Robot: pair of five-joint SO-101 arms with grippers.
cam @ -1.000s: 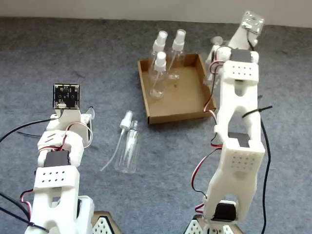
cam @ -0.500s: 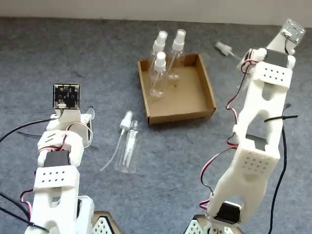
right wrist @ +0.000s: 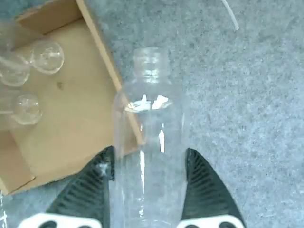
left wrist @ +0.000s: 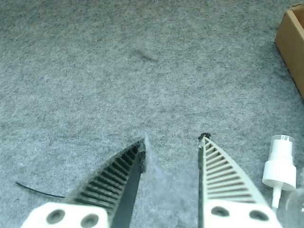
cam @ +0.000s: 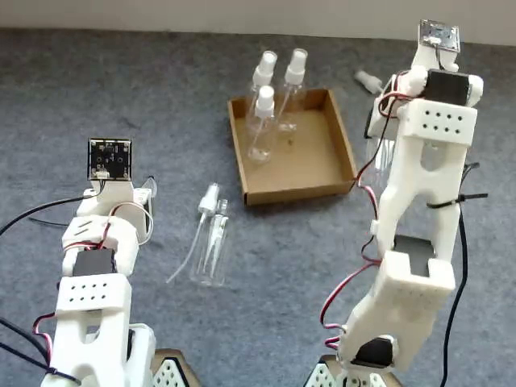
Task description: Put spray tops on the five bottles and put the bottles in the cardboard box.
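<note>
- Here the right claw [right wrist: 149,159] grips a clear bottle [right wrist: 151,109] with no top on its neck, one finger pressed to each side of its body.
- That bottle sits just beside the right wall of the cardboard box [cam: 343,149], its neck pointing away from the arm.
- Three capped bottles [cam: 260,125] are in the box and lean toward its far left corner. Two of them poke out over the far wall.
- A fifth bottle [cam: 214,254] lies on its side on the grey carpeted table [cam: 121,81], near the box's near left corner.
- A loose spray top [cam: 208,199] with its thin tube lies against it.
- A second spray top [cam: 369,80] lies near the table's far edge, beyond the box's far right corner.
- The left claw [left wrist: 172,140] is spread open above bare carpet on the table's left side, well apart from the box.
</note>
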